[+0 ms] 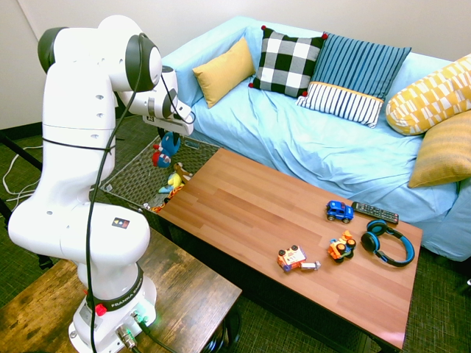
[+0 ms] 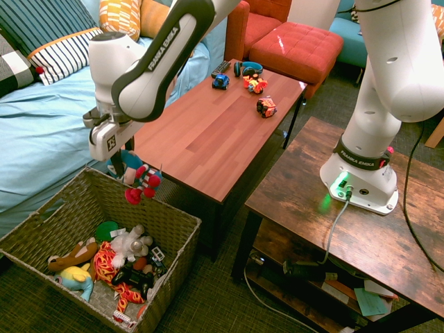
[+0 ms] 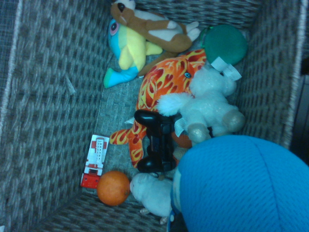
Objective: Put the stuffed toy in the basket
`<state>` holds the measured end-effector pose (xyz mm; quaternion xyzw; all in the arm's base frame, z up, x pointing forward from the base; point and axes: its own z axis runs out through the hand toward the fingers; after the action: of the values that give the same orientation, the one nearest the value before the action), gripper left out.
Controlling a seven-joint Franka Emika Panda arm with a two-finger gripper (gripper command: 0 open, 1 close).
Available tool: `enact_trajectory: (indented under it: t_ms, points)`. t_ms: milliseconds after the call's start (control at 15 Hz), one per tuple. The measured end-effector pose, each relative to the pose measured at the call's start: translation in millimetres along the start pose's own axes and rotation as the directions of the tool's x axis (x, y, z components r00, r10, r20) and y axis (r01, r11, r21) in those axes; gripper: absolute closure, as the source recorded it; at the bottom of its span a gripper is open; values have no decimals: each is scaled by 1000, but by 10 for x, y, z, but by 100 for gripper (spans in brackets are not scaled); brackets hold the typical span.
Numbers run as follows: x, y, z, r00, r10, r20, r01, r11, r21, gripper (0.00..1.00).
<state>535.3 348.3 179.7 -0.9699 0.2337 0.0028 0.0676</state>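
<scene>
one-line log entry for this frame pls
phase: carry | gripper: shut on stuffed toy | toy position: hanging above basket near its table-side rim, not released | next: likely open over basket

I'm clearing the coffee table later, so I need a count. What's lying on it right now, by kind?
Toys: 3 (blue car, orange toy, orange-and-white robot toy)
Remote control: 1
Headphones: 1
Total: 5

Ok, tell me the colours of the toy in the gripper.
Blue, with red and white parts; the toy shows best in the second exterior view.
</scene>
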Motion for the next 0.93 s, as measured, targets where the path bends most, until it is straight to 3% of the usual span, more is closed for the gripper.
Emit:
enact_trajectory:
  t_ms: [400,467,933]
  points:
    - [193,-223,853,999,10,40,-9,1000,-17,100]
    - [205,-267,929,999,18,51,-17,1000,-20,0]
    - [126,-472,1009,997,19,77,-17,999,-32,0]
